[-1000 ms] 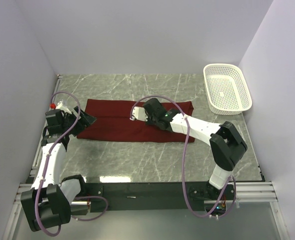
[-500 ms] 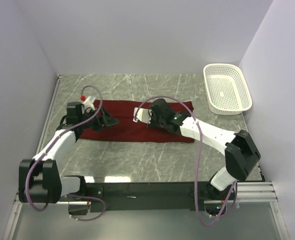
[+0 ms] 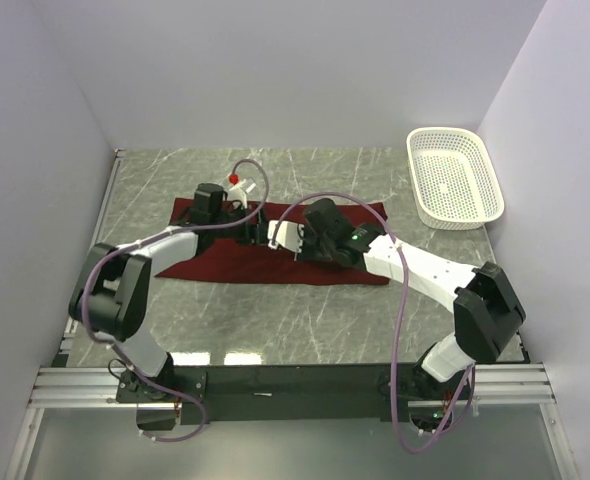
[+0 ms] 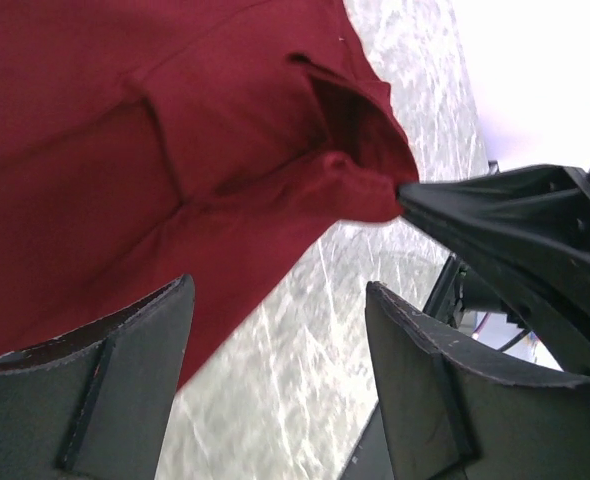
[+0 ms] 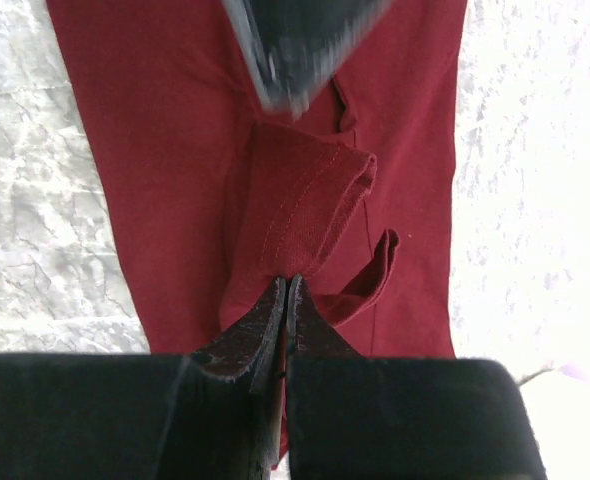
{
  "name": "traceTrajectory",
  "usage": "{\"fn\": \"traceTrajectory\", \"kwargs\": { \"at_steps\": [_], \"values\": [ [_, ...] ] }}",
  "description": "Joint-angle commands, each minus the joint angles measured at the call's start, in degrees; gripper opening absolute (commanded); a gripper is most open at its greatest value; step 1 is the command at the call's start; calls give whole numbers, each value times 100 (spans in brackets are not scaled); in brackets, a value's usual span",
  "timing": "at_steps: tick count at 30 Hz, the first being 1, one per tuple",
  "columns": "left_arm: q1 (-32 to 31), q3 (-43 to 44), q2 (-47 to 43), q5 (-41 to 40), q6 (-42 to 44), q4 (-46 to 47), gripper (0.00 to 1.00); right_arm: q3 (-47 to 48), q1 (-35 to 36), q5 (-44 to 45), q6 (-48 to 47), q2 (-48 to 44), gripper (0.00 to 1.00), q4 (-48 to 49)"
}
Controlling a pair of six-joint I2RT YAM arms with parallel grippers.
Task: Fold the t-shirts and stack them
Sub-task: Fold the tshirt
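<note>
The maroon t-shirt (image 3: 215, 260) lies as a long folded strip across the marble table (image 3: 305, 320). My right gripper (image 5: 287, 283) is shut on a raised fold of the t-shirt (image 5: 175, 150) near the strip's middle, and in the top view the right gripper (image 3: 275, 240) sits on the cloth. My left gripper (image 4: 275, 330) is open with nothing between its fingers (image 4: 85, 390). It hovers over the t-shirt (image 4: 125, 130) and the near table edge of the cloth. In the top view the left gripper (image 3: 253, 226) is just left of the right one, and the pinched fold (image 4: 375, 190) shows ahead of it.
A white mesh basket (image 3: 453, 178) stands at the back right corner. Pale walls close in the table on three sides. Bare marble (image 3: 275, 170) lies in front of and behind the shirt. Both arms' purple cables arch over the middle.
My left arm has swung from the shirt's left end rightwards to the middle, beside the right gripper. The right gripper has stayed shut on the fold and shifted slightly towards the front.
</note>
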Motion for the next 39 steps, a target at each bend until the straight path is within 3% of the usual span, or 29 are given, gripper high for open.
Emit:
{"fn": "traceTrajectory", "kwargs": {
  "at_steps": [1,18,28,39],
  "values": [
    [-90,347,300,454,250,825,75,-59,-101,-291,119,-201,0,46],
    [-336,971,1470,1905,636,1582,76,-24,-470,-854,207,-289,0,90],
    [-520,1217,1610,1817,662,1696,74,46,-558,-1030,250,-210,0,73],
    [-547,1437,1760,1465,1207,1064,70,72,-619,-1100,268,-227,0,73]
  ]
}}
